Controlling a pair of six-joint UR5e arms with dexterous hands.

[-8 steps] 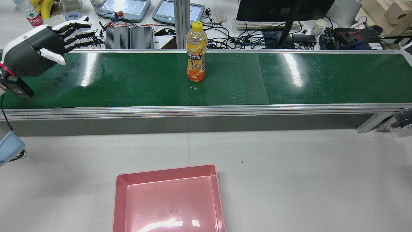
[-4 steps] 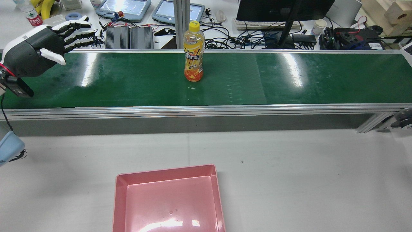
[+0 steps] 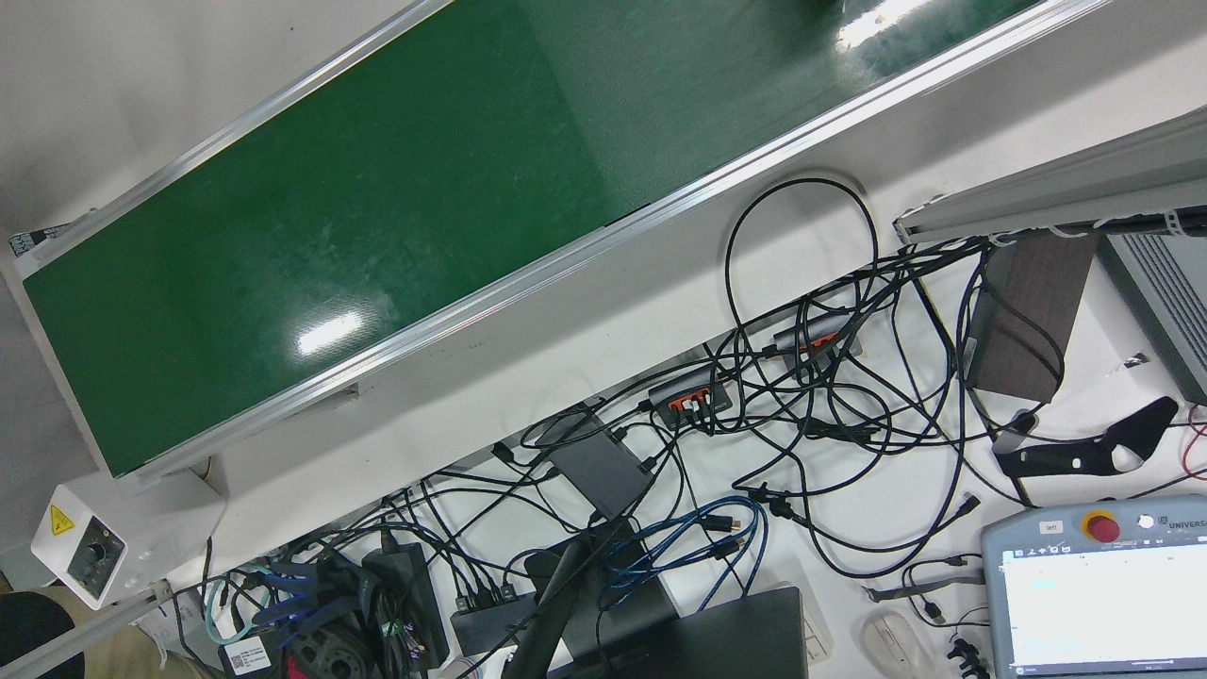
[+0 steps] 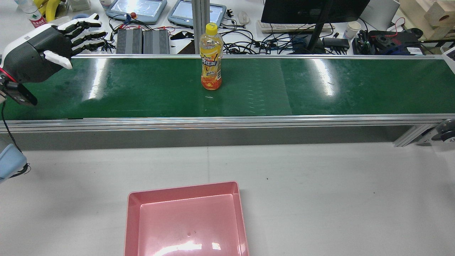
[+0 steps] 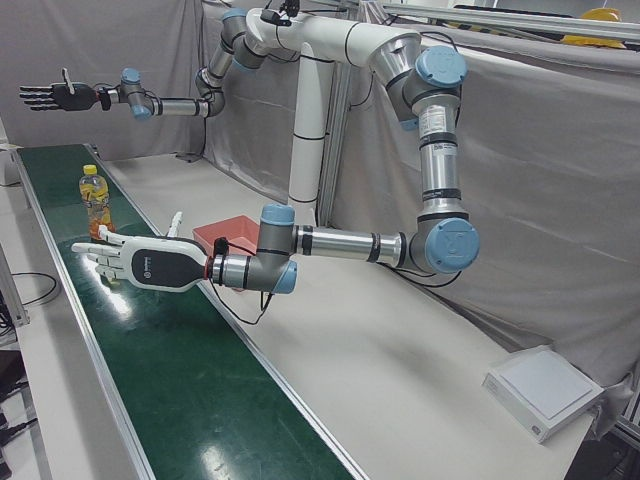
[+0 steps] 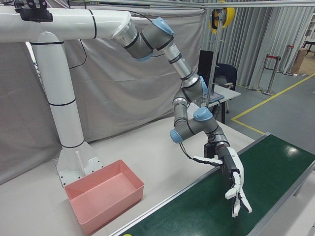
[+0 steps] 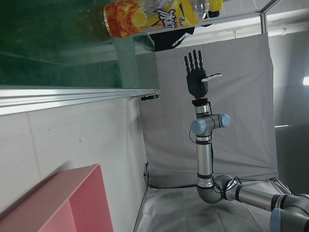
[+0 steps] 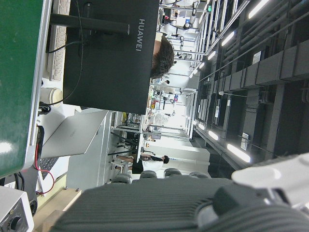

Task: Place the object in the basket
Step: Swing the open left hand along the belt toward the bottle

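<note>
- Waiting stage, by my read: bottle (image 4: pixel 211 57) not yet picked up, nothing in the basket (image 4: pixel 185 187).
- Bottle stands upright on the green belt (image 4: pixel 320 92), approx mid-length in the rear view and closer to the belt's far edge. Yellow cap on top, so long axis is vertical.
- Left hand (image 4: pixel 39 53) hovers over the belt's left end in the rear view. Fingers spread and nearly straight, thumb out to the side, nothing held.
- Right hand (image 5: pixel 55 95) is raised high past the belt's other end, well apart from the bottle. Fingers straight and apart, also empty. Rear view doesn't show it.
- Key relation: bottle lies along the belt from the left hand, to the right in the rear view, roughly level w/ its fingers. Left hand looks the nearer of the two and sits at about bottle height, so it's prob. the one to grasp.
- An upright bottle suggests a side wrap around the body, not a top pinch. A knock could tip it.
- Basket sits on the white table on the robot's side of the belt, a bit left of the bottle in the rear view, so the carry is back across the belt's near rail.
</note>
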